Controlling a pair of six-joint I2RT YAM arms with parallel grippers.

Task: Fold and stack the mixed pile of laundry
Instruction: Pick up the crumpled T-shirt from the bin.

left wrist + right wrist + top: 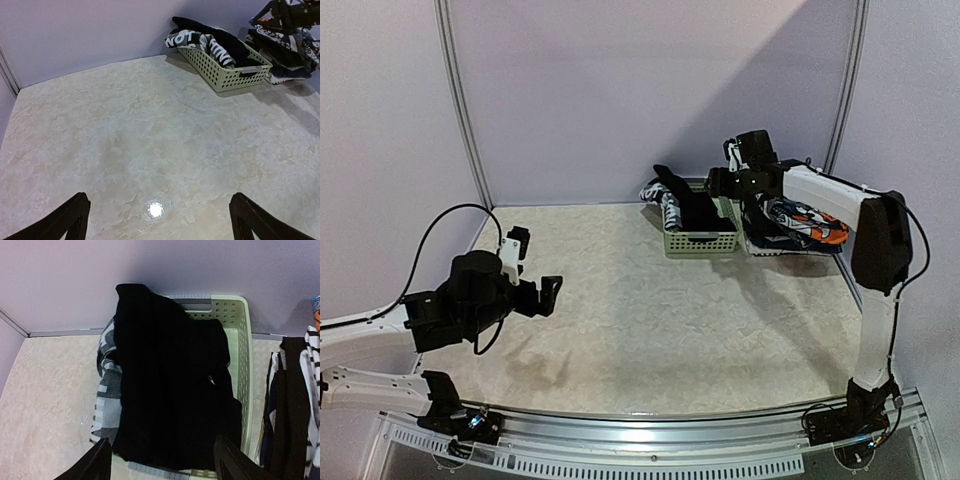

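The laundry pile lies at the back of the table. A large black cloth (170,390) (688,207) fills the pale green basket (241,340) (702,242). A black-and-white checked shirt with white lettering (106,400) (186,38) hangs over the basket's left side. Orange, blue and white printed pieces (807,225) (292,47) are heaped just right of the basket. My right gripper (162,471) (722,186) hovers over the black cloth, open, its fingers wide apart with nothing gripped. My left gripper (160,226) (546,295) is open above bare table at the near left, far from the laundry.
Lilac walls close in the table at the back and on both sides, and the basket stands close to the back wall. A striped dark garment (295,405) lies right of the basket. The pale mottled tabletop (150,130) stretches between the left gripper and the basket.
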